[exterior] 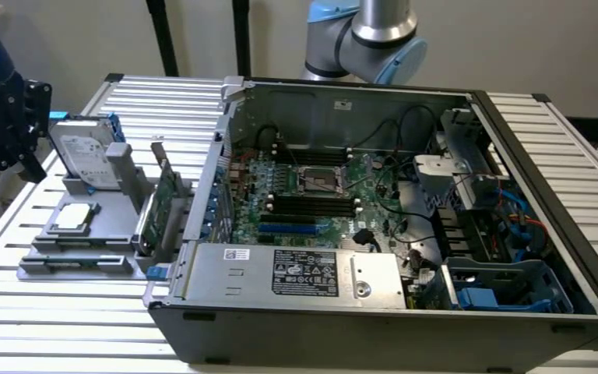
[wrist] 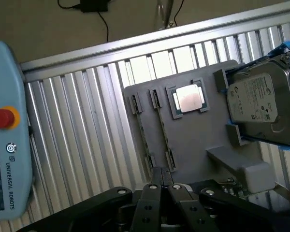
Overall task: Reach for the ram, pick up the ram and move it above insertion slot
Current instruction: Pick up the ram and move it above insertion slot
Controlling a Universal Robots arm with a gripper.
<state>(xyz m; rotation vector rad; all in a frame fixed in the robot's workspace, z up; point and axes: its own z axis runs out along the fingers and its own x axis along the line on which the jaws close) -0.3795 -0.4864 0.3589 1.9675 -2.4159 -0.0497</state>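
— Fingers point(wrist: 152, 205) sit closest to the lens, dark and pressed together at the tips, pinching nothing. Where is the ram?

— As far as I can judge, the ram point(wrist: 163, 131) is the thin strip standing on edge between two pairs of clips on the grey holder point(wrist: 203, 140), just ahead of the fingertips and apart from them. A second strip point(wrist: 142, 133) runs just beside it, and I cannot say for certain which of the two is the stick.

— So what could go wrong?

— Closed like that, the fingers would meet the stick's top edge rather than straddle it, and could jam it into the clips or tip it. With the twin strip so near, a slightly off approach could catch the wrong one or wedge between both.

— And around it?

— The square chip point(wrist: 188, 100) lies flat nearby on the same holder, and the hard drive point(wrist: 258, 104) stands tall at its edge. In the exterior view the green card point(exterior: 164, 209) stands upright on the holder, at its side nearest the open computer case point(exterior: 278, 312). A low carry toward the black slots point(exterior: 310, 204) could clip the card or the case wall. The holder looks merely set on the ribbed table point(wrist: 87, 145), so a skewed pull might drag it.
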